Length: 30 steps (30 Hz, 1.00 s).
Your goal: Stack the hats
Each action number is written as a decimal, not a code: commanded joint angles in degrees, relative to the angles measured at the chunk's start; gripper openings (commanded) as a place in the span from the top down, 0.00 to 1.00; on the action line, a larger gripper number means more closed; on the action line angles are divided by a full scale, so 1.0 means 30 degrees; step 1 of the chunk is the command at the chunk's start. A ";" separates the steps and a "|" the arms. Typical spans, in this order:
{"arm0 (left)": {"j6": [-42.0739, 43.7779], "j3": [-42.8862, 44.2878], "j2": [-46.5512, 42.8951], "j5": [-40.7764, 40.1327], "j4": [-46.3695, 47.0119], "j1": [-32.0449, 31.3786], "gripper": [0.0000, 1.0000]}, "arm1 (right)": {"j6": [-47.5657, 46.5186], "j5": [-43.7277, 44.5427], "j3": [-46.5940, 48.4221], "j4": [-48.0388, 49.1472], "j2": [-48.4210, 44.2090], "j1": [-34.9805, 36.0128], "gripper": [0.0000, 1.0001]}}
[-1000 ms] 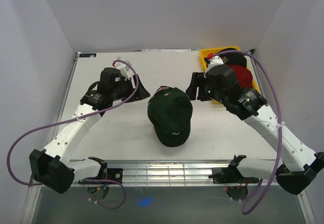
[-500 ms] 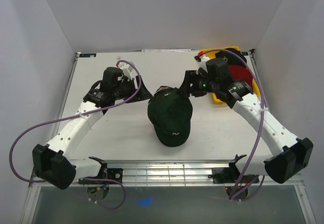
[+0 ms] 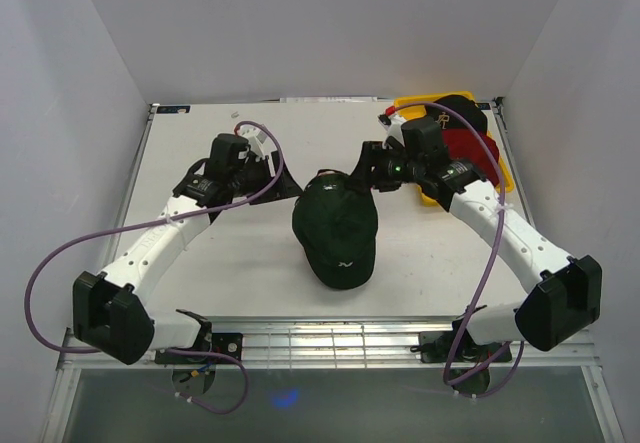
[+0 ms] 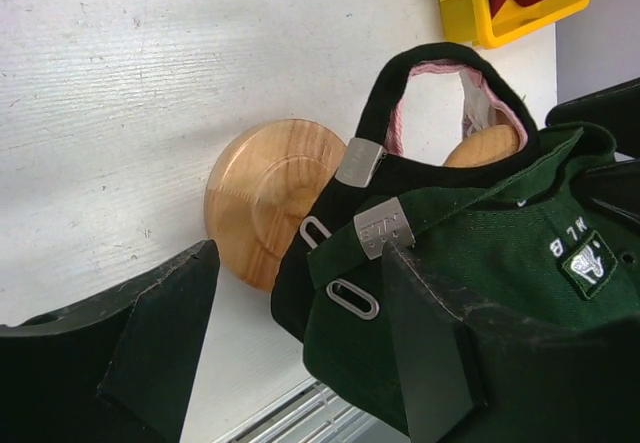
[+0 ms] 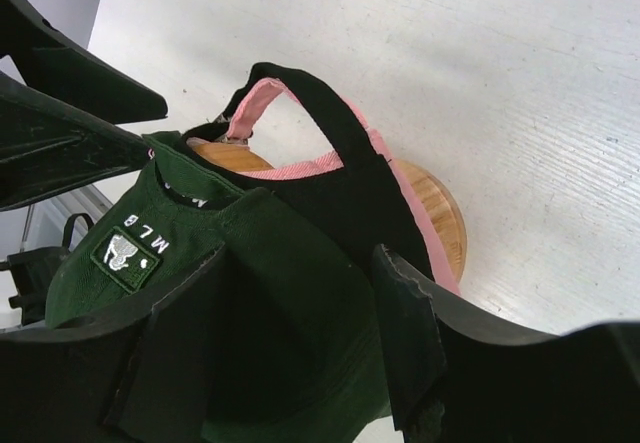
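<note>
Green cap (image 3: 335, 231) sits mid-table seen from above. The left gripper (image 3: 285, 183) is at its 10 o'clock and the right gripper (image 3: 362, 171) at 1, both released. A red cap (image 3: 478, 148) and a black cap (image 3: 455, 106) wait in the yellow bin (image 3: 415, 101) at 2.

Left wrist: spread jaws face the cap's rear, with the wooden stand (image 4: 265, 198) at 11.

Right wrist: the fingers straddle its crown without pinching.

The step looks like seating green. Next is closing both grippers on the green cap.
</note>
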 commanded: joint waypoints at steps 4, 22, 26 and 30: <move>-0.0132 -0.0332 0.0266 -0.0725 0.0311 -0.0076 0.23 | -0.0211 0.0076 -0.0758 0.0700 0.0689 -0.0016 0.38; 0.0219 0.1336 -0.0203 -0.1751 -0.0831 -0.0076 0.19 | -0.0064 0.1102 -0.1082 0.0671 -0.0801 -0.0104 0.37; 0.0366 0.1894 -0.0261 -0.1605 -0.1066 -0.0076 0.18 | -0.0210 0.0517 -0.0233 0.0788 -0.1301 -0.0104 0.34; 0.0542 0.2217 -0.0349 -0.1517 -0.1212 -0.0076 0.15 | -0.0211 -0.0128 0.0091 0.1110 -0.1653 -0.0104 0.34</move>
